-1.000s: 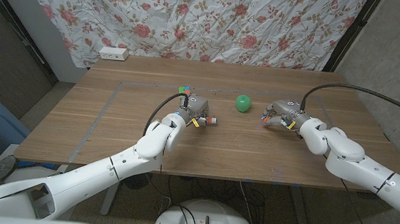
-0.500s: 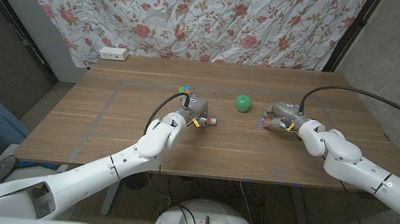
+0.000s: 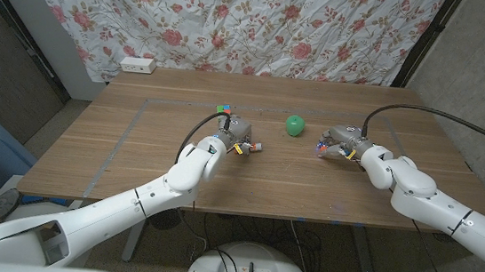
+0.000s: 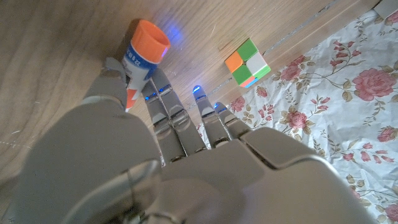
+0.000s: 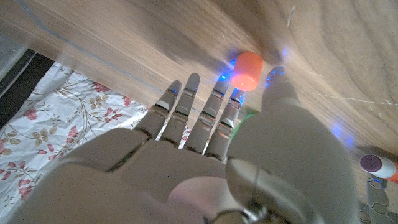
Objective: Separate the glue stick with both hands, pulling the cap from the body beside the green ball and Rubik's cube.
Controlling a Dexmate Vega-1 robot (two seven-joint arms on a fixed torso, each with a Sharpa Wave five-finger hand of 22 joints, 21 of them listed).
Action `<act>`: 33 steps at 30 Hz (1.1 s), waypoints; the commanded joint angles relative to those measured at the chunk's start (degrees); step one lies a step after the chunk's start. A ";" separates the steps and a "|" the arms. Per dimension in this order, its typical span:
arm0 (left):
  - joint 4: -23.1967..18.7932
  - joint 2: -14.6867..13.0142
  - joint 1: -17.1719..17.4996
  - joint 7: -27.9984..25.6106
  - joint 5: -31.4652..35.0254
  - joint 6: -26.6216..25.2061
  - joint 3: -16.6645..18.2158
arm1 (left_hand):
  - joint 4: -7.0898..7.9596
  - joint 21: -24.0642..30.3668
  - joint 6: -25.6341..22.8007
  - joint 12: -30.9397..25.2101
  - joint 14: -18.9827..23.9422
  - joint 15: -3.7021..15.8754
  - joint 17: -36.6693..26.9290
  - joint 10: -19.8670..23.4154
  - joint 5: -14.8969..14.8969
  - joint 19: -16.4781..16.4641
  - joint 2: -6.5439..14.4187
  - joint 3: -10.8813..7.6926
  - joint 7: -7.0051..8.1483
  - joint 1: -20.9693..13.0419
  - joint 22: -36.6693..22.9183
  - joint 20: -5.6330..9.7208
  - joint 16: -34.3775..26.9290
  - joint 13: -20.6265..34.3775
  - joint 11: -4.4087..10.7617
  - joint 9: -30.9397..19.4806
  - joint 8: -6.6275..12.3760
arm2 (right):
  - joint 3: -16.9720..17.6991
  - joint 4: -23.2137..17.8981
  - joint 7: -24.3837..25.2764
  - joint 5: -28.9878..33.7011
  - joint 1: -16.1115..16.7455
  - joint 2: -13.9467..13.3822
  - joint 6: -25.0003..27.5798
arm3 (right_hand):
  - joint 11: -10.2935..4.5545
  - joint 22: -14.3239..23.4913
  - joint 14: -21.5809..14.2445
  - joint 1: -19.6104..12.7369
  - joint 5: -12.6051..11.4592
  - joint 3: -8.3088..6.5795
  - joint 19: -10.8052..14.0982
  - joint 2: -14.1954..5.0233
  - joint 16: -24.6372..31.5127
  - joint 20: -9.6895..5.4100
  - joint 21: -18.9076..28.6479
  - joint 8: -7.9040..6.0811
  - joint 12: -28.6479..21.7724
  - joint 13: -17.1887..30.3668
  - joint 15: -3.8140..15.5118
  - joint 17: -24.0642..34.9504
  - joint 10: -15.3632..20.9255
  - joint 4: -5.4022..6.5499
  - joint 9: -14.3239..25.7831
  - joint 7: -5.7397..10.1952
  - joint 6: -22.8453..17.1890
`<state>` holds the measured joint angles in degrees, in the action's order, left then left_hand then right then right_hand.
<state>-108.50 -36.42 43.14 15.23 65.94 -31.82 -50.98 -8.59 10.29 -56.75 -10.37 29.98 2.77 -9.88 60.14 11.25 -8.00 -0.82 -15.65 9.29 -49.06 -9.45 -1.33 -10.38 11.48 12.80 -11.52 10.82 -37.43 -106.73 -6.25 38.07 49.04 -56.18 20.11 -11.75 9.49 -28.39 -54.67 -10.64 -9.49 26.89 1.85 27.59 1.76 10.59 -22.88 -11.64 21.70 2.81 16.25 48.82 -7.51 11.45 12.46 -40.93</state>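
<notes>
Behind the left hand's (image 4: 186, 168) fingers (image 4: 168, 109), the glue stick's body (image 4: 142, 56) is half hidden.

The head camera looks down from above over the whole brown wooden bench (image 3: 133, 157) toward the flowered cloth backdrop (image 3: 236, 19). Each wrist camera sits close behind its own grey robot hand (image 4: 161, 162) (image 5: 205, 168), facing along the fingers at the bench surface. The left wrist and head views share the small multicoloured Rubik's cube (image 4: 248, 63) (image 3: 223, 109).

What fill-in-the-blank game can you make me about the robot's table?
The ball between the two hands is ____.
The left hand holds the glue stick body, and the right hand holds its orange ____.
The Rubik's cube sits nearest the ____ hand.
Missing words: green; cap; left.
</notes>
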 commanded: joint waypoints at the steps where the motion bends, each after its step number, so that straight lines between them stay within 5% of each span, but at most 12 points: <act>1: -0.11 0.20 -0.10 2.47 1.29 -0.67 -0.06 | 0.15 -0.14 0.59 0.09 -0.43 7.46 -0.11 -0.97 0.11 0.48 -0.24 0.17 -0.04 0.69 -0.24 0.06 0.17 0.02 0.02 0.09 -0.19 | -0.52 -0.36 -2.00 0.31 -0.85 0.17 0.64 | 0.76 0.11 1.46 1.35 -0.56 0.59 -0.41 0.45 -0.72 0.89 -0.05 0.77 0.27 0.22 5.39 0.32 -1.95 -0.08 0.10 -0.23 1.64; 14: 0.29 0.60 -0.95 6.09 2.08 -0.90 -0.22 | 0.26 -0.08 3.46 0.32 -2.78 6.85 -0.19 -5.48 0.11 1.84 -0.86 0.60 0.21 2.71 -0.25 -0.51 0.30 -0.01 -0.04 0.25 -0.31 | -0.58 -0.31 -3.10 -0.08 -1.30 -0.04 0.39 | 2.28 0.13 3.83 5.60 -1.13 2.08 -1.81 1.96 -2.31 1.95 -0.06 3.15 0.65 -0.22 3.48 0.46 -7.00 0.87 0.25 -0.95 6.84; 18: 0.56 0.92 -1.14 6.78 1.91 -1.09 -0.16 | 0.16 0.10 6.25 0.50 -4.16 6.50 -0.21 -9.87 0.15 2.65 -1.32 0.80 0.29 3.92 -0.26 -0.83 0.15 -0.07 -0.11 0.38 -0.43 | -0.65 -0.44 -3.96 -0.06 -1.60 -0.24 0.44 | 2.89 0.14 4.94 7.12 -1.61 2.64 -2.40 2.58 -3.12 2.49 -0.12 3.88 0.87 -0.45 2.66 0.37 -8.76 1.18 0.25 -1.00 8.30; 33: 0.49 0.78 -1.34 7.53 1.93 -1.59 -0.01 | 0.40 0.13 9.85 0.50 -6.25 5.77 -0.26 -15.44 -0.01 3.77 -2.42 1.53 -0.85 6.55 -0.27 -1.29 0.05 -0.13 -0.24 0.56 -0.53 | -0.97 -0.60 -6.09 0.09 -2.34 -0.45 0.34 | 4.50 0.16 7.50 10.26 -3.17 3.63 -3.90 3.40 -5.03 3.42 -0.14 6.79 1.12 -1.40 0.11 0.23 -13.73 1.69 0.13 -2.14 14.05</act>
<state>-108.01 -35.64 42.01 21.61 67.72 -32.90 -51.08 -8.35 10.29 -47.47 -9.93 24.02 2.58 -10.01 45.34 11.29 -4.51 -3.16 -14.41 8.60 -42.98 -9.45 -2.56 -10.15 11.18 12.57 -10.92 10.37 -38.18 -107.20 -10.91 38.09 47.20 -56.48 20.47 -7.48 9.47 -21.38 -45.08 -13.36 -6.17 23.40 5.11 22.83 5.24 10.60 -16.34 -10.57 20.25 2.35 16.48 35.59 -5.76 11.44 10.33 -27.58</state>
